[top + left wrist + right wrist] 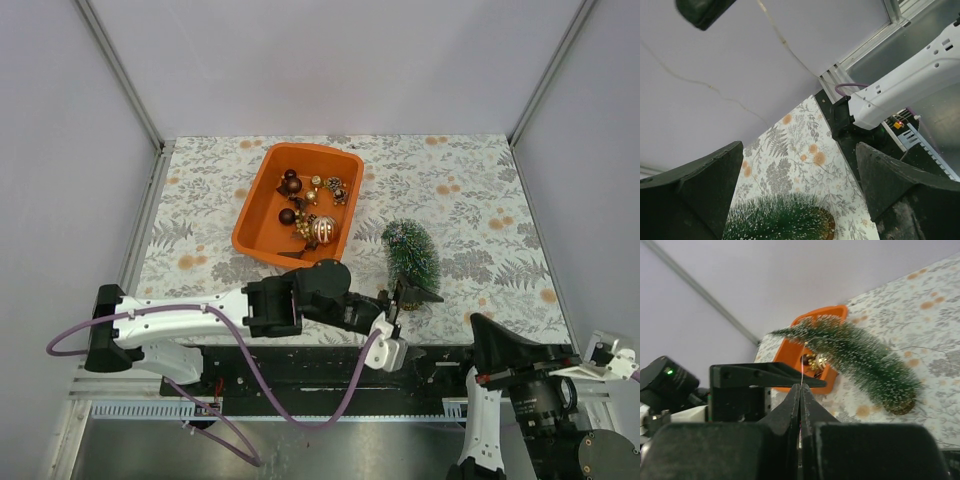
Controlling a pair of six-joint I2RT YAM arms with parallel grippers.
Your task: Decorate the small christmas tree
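One small christmas tree [410, 255] stands upright on the bench [480, 200] just right of the orange tub [250, 225], the left pincer [800, 147] spread wide high above the bench, the right pincer [801, 390] pinching a thin wire [803, 360].

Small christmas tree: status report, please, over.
Left gripper open, high above table. Right gripper shut, thin wire apparently pinched. Tree standing upright beside orange tub; baubles in tub.

The floral-patterned table [480, 200] carries an orange tub [262, 215] and, standing upright, the small christmas tree [412, 252].
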